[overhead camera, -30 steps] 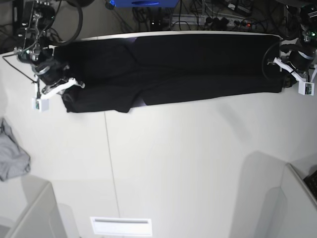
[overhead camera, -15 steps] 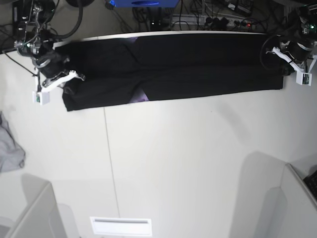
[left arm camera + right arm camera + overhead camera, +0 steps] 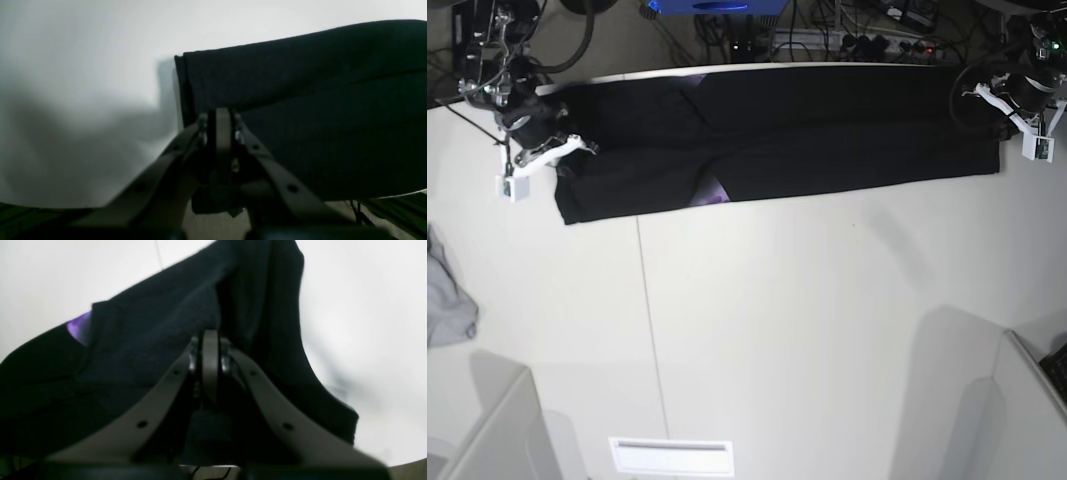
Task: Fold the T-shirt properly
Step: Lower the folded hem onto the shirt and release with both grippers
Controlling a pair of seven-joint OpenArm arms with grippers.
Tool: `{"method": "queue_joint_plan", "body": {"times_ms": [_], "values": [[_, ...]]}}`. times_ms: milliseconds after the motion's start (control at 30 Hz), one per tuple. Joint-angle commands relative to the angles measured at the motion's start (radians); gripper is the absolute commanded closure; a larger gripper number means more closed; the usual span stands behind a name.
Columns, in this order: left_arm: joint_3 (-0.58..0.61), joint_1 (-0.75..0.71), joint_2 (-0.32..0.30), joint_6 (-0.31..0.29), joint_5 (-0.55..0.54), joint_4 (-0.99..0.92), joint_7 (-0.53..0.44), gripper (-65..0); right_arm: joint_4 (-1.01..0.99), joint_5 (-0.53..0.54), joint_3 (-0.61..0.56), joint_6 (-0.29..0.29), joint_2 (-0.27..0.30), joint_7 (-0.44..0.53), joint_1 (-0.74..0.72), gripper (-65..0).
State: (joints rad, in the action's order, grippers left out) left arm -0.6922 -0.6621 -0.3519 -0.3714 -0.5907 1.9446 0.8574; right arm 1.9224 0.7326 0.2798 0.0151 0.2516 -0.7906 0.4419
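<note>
One large black short-sleeved fabric T-shirt [image 3: 827, 125] lay stretched into a long, narrow band along the far edge of the smooth white worktop [image 3: 807, 330], reaching almost from one far corner to the other. Cloth matte, soft, folded double: layered edges showed at its end in the left wrist view [image 3: 300, 110]. One small purple patch [image 3: 714, 192] peeked from under the near hem; same purple seen in the right wrist view [image 3: 79, 327].

Two arms, one at each end of the band. Right gripper [image 3: 577, 148], dark fingers, pinched tight on the T-shirt end near the far corner on the base view's left; wrist view showed the fingers [image 3: 210, 350] pressed together into bunched dark fabric. Left gripper [image 3: 999, 108] clamped on the opposite end, fingers [image 3: 223, 130] closed at the folded edge.

One small light grey crumpled cloth [image 3: 447, 290] sat at the worktop's edge on the base view's left, well apart from the T-shirt. One thin seam line [image 3: 652, 340] ran across the worktop.
</note>
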Motion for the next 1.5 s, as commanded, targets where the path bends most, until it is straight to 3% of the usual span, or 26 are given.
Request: {"method": "queue_joint_plan", "body": {"times_ms": [0,433,633,733,800,900,967,1033,1100,1133,1167,1367,1467], "values": [[-0.005,-0.005,-0.012,-0.001,0.001,0.014,-0.014,0.0,0.015,0.008,0.006,-0.007,0.013,0.017,-0.002,0.0],[-0.013,-0.005,-0.016,-0.001,0.002,0.009,-0.014,0.0,-0.084,0.014,0.006,-0.007,0.013,0.015,-0.002,-0.5],[-0.014,-0.005,-0.014,-0.001,0.002,0.008,-0.014,-30.4,-0.077,0.014,0.008,-0.007,0.013,0.02,0.021,-32.1],[-0.042,-0.005,-0.012,-0.001,0.002,0.008,-0.014,-41.6,-0.076,0.015,0.052,-0.007,0.002,0.023,0.034,-33.2],[-0.094,-0.003,-0.012,-0.001,-0.004,0.009,-0.014,-43.3,-0.056,0.009,0.138,-0.008,-0.062,0.023,0.041,-33.2],[-0.154,0.002,-0.009,-0.001,-0.007,0.016,-0.014,-43.1,-0.004,0.011,0.258,-0.027,-0.12,0.021,0.041,-33.2],[-0.162,0.005,-0.009,-0.001,-0.007,0.016,-0.014,-39.5,0.038,0.012,0.276,-0.109,-0.131,0.021,0.041,-33.2],[-0.152,0.006,0.001,-0.001,-0.007,0.014,-0.014,-25.2,0.059,0.014,0.275,-0.218,-0.139,0.02,0.038,-27.8],[-0.125,0.02,0.023,-0.001,-0.007,0.011,-0.014,0.0,0.047,0.014,0.275,-0.346,-0.174,0.015,0.022,-13.7],[-0.113,0.028,0.032,-0.001,-0.005,0.008,-0.014,0.0,0.035,0.012,0.275,-0.398,-0.191,0.015,0.01,-4.1],[-0.105,0.028,0.04,-0.001,-0.005,0.005,-0.014,0.0,0.022,0.012,0.275,-0.436,-0.203,0.012,0.005,0.0],[-0.011,0.044,0.058,0.001,0.002,-0.02,-0.014,0.0,-0.094,0.008,0.275,-0.441,-0.228,-0.149,-0.059,0.0],[0.015,0.066,0.053,0.005,0.004,-0.073,-0.014,0.0,-0.153,0.005,0.275,-0.441,-0.223,-0.16,-0.079,0.0]]}}
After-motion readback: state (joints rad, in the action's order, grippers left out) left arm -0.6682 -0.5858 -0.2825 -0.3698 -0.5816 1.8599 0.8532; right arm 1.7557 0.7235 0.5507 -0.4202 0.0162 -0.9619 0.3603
